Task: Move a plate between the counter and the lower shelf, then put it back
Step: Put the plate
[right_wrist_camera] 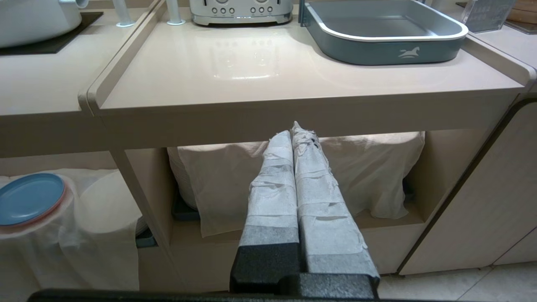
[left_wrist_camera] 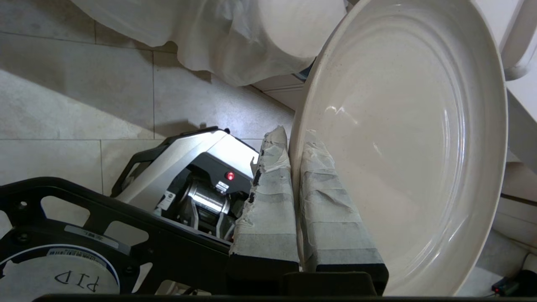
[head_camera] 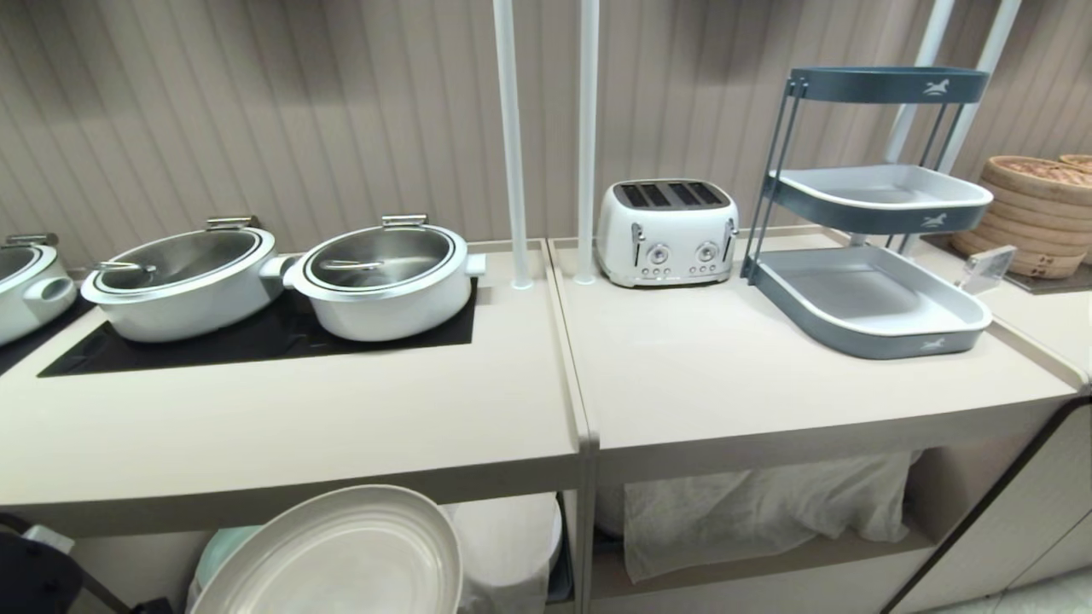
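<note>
One plate: the cream plate [head_camera: 341, 558] sits at 7 o'clock in the head view, tilted, below the front edge of the desk [head_camera: 290, 426] and in front of the lower shelf [head_camera: 512, 554]; it rests on neither.
Left gripper: the left gripper [left_wrist_camera: 293, 138] pinches the plate's rim, one of the taped fingers [left_wrist_camera: 268, 197] on each face of the plate, clamped tight on it.
Plate in the left wrist view: the plate [left_wrist_camera: 411, 138] stands on edge, its ridged inner face in view, with tiled floor [left_wrist_camera: 84, 105] and the robot's base [left_wrist_camera: 197, 176] behind it.
Right gripper: the right gripper [right_wrist_camera: 293, 130] hangs in front of the right-hand shelf bay, its taped fingers [right_wrist_camera: 272, 201] pressed together on nothing.
Lower shelf: cloth-draped stacks [head_camera: 512, 546] stand just behind the plate; a mint-green plate [head_camera: 223, 546] peeks out at the cream plate's 10 o'clock.
Blue plate: a blue plate [right_wrist_camera: 29, 197] lies on top of a draped stack in the right wrist view.
Right bay: a white cloth [head_camera: 759, 503] covers the stack there, at 5 o'clock in the head view.
Desk, 9 to 10 o'clock: two white lidded pots [head_camera: 380, 277] stand on a black hob panel [head_camera: 256, 345]; part of a third shows at the edge.
Desk, 1 to 2 o'clock: a white toaster [head_camera: 667, 230] stands beside a three-tier grey tray rack [head_camera: 870, 298].
Far 3 o'clock: bamboo steamers [head_camera: 1036, 213] are stacked.
</note>
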### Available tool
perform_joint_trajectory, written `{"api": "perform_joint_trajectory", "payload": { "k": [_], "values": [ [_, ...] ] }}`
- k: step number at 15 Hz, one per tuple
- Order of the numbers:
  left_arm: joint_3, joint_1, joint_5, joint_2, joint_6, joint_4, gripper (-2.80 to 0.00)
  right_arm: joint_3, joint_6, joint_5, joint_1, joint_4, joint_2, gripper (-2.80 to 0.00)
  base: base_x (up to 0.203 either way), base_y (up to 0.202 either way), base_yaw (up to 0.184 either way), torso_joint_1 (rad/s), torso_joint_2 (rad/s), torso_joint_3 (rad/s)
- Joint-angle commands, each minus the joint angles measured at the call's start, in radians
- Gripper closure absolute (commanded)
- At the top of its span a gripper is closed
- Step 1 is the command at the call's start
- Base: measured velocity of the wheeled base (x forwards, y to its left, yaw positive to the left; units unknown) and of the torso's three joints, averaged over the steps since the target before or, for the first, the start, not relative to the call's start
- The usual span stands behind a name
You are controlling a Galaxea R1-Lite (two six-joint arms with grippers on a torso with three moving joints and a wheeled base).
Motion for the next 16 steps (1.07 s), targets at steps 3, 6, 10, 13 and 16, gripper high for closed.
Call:
{"api": "perform_joint_trajectory", "payload": {
  "k": [3, 6, 10, 13, 16],
  "values": [
    [-0.001, 0.007, 0.002, 0.001, -0.006, 0.001, 0.0, 0.0, 0.0, 0.0, 0.0, -0.001, 0.0, 0.0, 0.002, 0.028, 0.003, 0.001, 0.0, -0.001],
    [0.001, 0.008, 0.002, 0.001, -0.006, 0.001, 0.0, 0.0, 0.0, 0.0, 0.0, -0.001, 0.0, 0.0, 0.001, 0.183, -0.001, 0.005, 0.0, 0.001],
    [-0.001, 0.008, 0.001, 0.001, -0.007, 0.001, 0.0, 0.0, 0.0, 0.0, 0.0, -0.001, 0.0, 0.0, 0.0, 0.197, -0.001, 0.001, 0.0, 0.001],
    [-0.001, 0.009, 0.001, 0.001, -0.008, 0.001, 0.0, 0.0, 0.0, 0.0, 0.0, -0.001, 0.0, 0.0, 0.0, 0.196, -0.004, 0.004, 0.0, 0.004],
    [0.001, 0.009, 0.001, 0.001, -0.008, 0.001, 0.0, 0.0, 0.0, 0.0, 0.0, -0.001, 0.0, 0.0, 0.0, 0.192, -0.003, 0.001, 0.0, -0.001]
  ]
}}
